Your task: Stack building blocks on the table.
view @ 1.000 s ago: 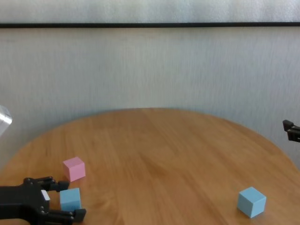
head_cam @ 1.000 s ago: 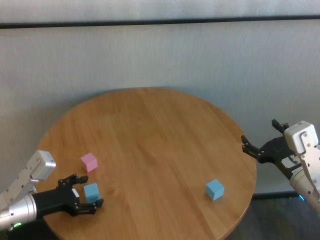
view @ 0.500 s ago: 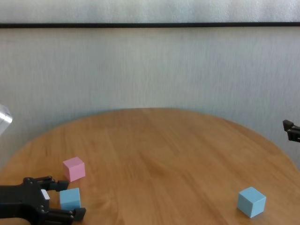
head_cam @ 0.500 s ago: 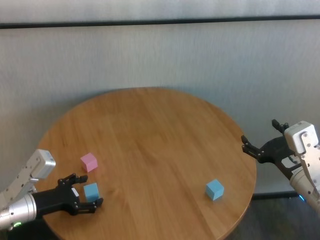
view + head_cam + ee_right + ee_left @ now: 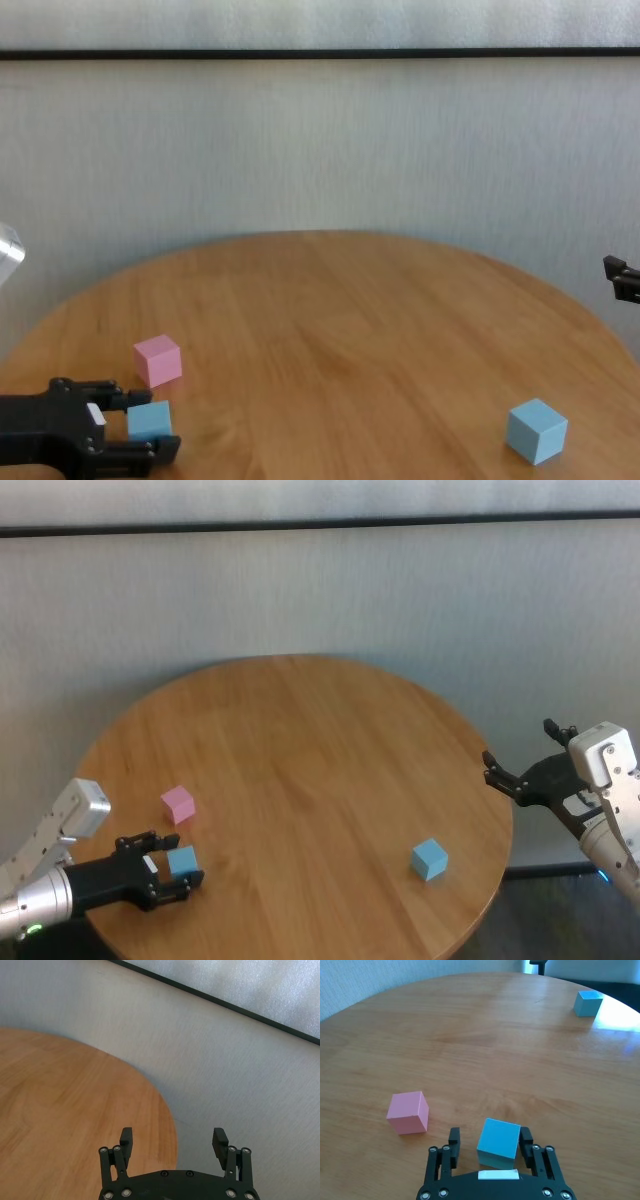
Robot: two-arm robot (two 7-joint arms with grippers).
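My left gripper [image 5: 172, 858] is open at the near left of the round wooden table [image 5: 300, 740], its fingers on either side of a light blue cube [image 5: 183, 861]. In the left wrist view one finger [image 5: 525, 1139] touches the cube [image 5: 499, 1143] and the other finger [image 5: 454, 1140] stands a small gap away. The cube rests on the table. A pink cube [image 5: 178, 804] sits just beyond it, apart from the gripper. A second light blue cube [image 5: 429, 859] sits at the near right. My right gripper [image 5: 518, 750] is open and empty, off the table's right edge.
A pale wall with a dark strip [image 5: 320, 522] stands behind the table. The table's right edge [image 5: 170, 1125] curves just ahead of the right gripper's fingers. Nothing else stands on the table top.
My left gripper's fingers have drawn closer together around the light blue cube, which has shifted very slightly. The right arm and the other two cubes have not moved.
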